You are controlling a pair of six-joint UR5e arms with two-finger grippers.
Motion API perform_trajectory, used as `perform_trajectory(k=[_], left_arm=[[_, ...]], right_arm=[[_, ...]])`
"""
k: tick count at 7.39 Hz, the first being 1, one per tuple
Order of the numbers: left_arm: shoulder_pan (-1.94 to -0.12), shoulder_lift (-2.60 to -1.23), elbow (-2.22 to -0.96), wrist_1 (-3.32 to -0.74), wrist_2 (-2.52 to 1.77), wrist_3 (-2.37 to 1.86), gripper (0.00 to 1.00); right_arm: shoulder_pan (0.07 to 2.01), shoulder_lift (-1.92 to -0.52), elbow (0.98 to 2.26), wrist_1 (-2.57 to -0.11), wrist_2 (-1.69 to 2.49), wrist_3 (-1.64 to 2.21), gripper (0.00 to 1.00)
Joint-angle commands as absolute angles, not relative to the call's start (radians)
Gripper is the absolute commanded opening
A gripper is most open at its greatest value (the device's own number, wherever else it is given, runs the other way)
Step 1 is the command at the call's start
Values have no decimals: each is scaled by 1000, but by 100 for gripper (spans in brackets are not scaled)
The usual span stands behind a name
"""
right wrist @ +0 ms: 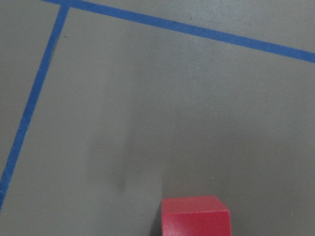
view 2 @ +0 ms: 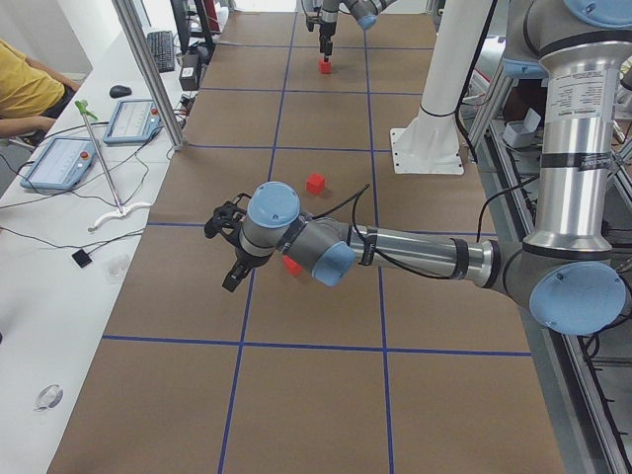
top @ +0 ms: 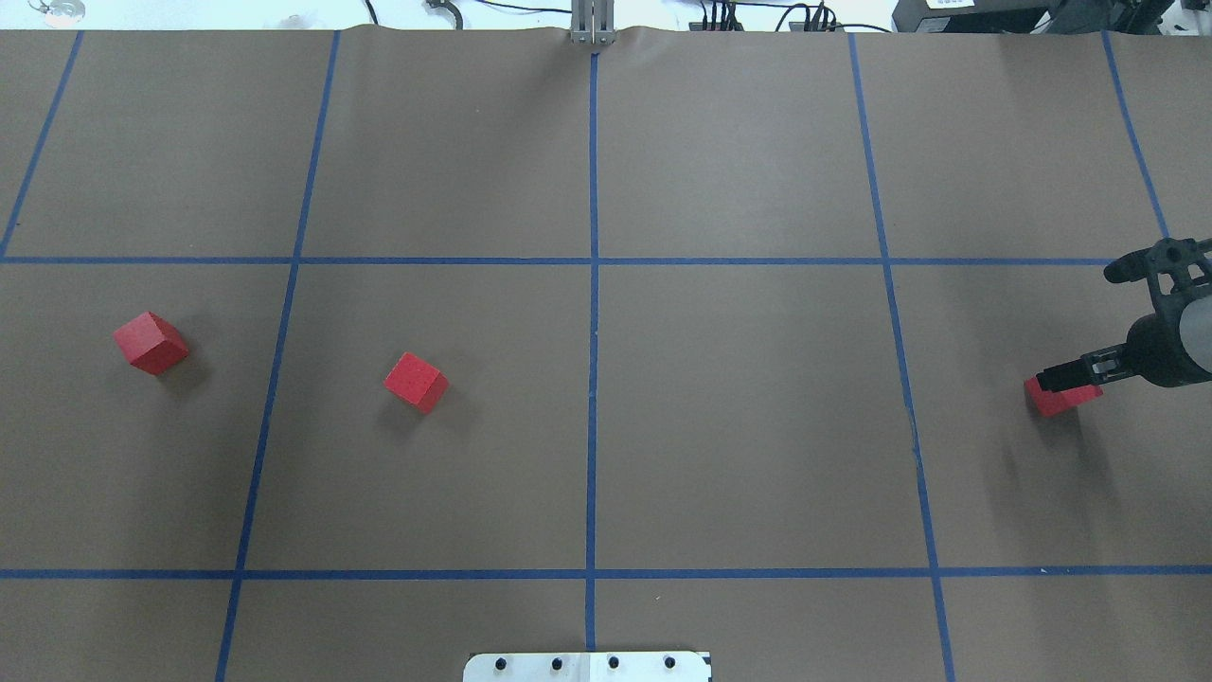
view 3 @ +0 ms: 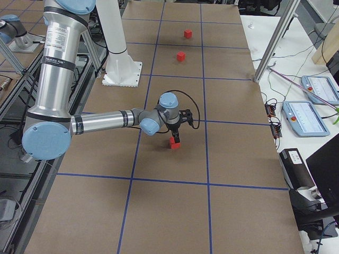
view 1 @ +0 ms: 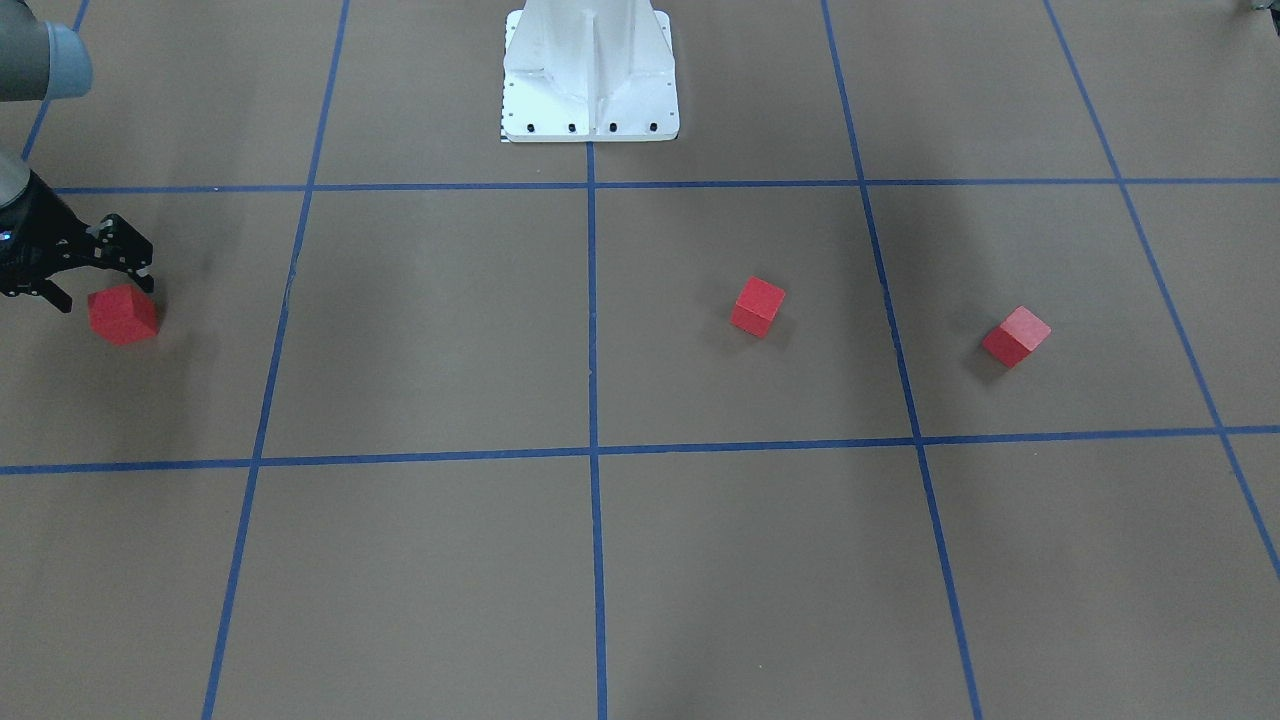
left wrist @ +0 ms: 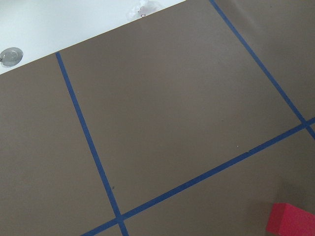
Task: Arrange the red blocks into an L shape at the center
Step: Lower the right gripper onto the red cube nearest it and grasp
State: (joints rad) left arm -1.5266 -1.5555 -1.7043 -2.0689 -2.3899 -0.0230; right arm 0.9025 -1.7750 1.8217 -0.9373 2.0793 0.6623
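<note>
Three red blocks lie on the brown gridded table. One [top: 415, 382] [view 1: 757, 306] sits left of the centre line [top: 593, 379]. One [top: 150, 342] [view 1: 1015, 336] lies farther left. The third [top: 1059, 400] [view 1: 123, 314] lies at the far right, also in the right wrist view [right wrist: 196, 216]. My right gripper [view 1: 105, 293] [top: 1068, 377] hangs open just over this third block, fingers spread, not closed on it. My left gripper [view 2: 232, 249] shows only in the left side view, hovering near the two left blocks; it is open. A block corner shows in the left wrist view [left wrist: 293, 221].
The white robot base [view 1: 590, 80] [top: 587, 666] stands on the middle line at the robot's edge of the table. An operator's bench with tablets [view 2: 59, 158] runs along the far side. Blue tape lines cross the brown surface.
</note>
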Motion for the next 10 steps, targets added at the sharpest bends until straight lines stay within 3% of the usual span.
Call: perform_trajectory(k=[1,6,9,10], left_arm=[[-1526,-1557,-1704,-2069,-2390,-23,100],[-1526,-1557,-1704,-2069,-2390,-21,100],[-1526,-1555,-1703,-2075,-2390,-20,100],[-1526,-1555,-1703,-2075,-2390,-20,100]], right_arm=[[896,-1769,1798,-937,2072,655,99],[887,-1763,1755,-936,2074,603,96],[870,-1758,1755,-936,2074,603,82],[867,-1758,1755,-937,2074,603,69]])
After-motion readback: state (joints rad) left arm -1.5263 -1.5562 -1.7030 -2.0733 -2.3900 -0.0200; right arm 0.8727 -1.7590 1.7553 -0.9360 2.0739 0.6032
